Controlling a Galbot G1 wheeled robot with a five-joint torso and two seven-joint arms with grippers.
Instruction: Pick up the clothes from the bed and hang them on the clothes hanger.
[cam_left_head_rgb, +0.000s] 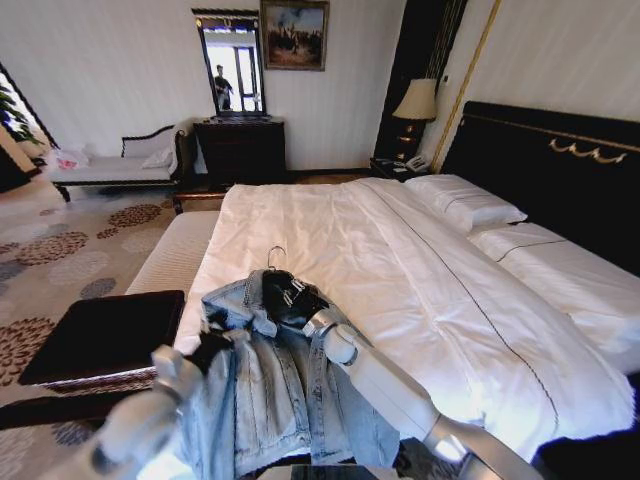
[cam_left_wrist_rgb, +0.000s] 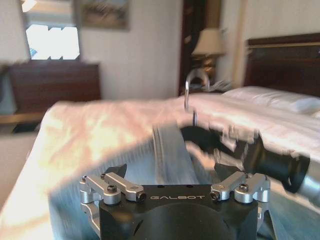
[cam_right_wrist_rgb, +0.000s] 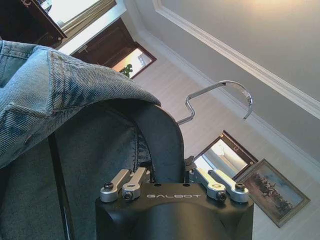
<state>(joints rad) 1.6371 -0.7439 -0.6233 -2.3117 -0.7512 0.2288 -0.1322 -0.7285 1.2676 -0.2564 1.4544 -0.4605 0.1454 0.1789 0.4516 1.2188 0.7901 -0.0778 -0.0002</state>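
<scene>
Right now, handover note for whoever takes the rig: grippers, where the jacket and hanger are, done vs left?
Right gripper: at the collar of the denim jacket, shut on the hanger near its neck; the silver hook sticks up above the collar.
Left gripper: at the jacket's shoulder on the robot's left, jaws spread, gripping nothing as far as its wrist view shows.
Jacket: held over the near edge of the bed, draped over the hanger, front hanging open.
Done: jacket picked up, hanger inside the collar.
Left: check that both shoulders sit on the hanger; the far one is hidden.
</scene>
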